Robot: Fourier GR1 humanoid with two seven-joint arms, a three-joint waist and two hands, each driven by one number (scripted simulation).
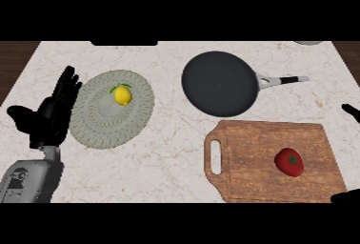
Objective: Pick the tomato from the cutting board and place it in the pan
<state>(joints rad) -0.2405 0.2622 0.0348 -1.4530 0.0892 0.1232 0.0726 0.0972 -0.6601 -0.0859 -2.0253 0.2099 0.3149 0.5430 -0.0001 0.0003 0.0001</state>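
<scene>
A red tomato (289,161) with a green stalk lies on the right part of the wooden cutting board (264,138), at the counter's front right. Behind the board sits the dark round pan (219,83), nothing in it, its grey handle (285,80) pointing right. My left hand (49,114) stands open at the far left, fingers up, away from both. Of my right hand (350,110) only small black parts show at the right edge, beside the board and not touching the tomato.
A round grey plate (105,124) with a yellow lemon (123,95) on it lies just right of my left hand. The board's slotted grip (216,156) faces left. A pale object (307,43) peeks in at the back right corner.
</scene>
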